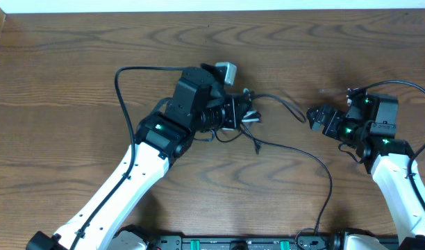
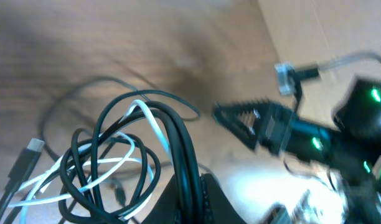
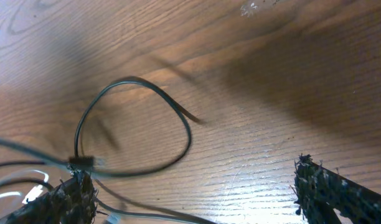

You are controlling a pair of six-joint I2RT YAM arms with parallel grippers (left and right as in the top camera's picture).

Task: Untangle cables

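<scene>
Left gripper (image 1: 248,111): jaws pressed together, pinching the cables (image 2: 178,137) at table (image 1: 73,55) centre.
Bundle: thin black cords and one white cord, looped through each other in overlapping coils. A silver-tipped plug (image 2: 35,147) shows at its left.
Whether the knot clears the wood is unclear; the view is blurred.
One black strand (image 1: 278,99) trails right toward the right gripper (image 1: 315,118). A second strand (image 1: 296,148) curves to the near edge.
Right gripper: fingers spread wide, nothing between them. A black loop (image 3: 131,79) lies just ahead.
</scene>
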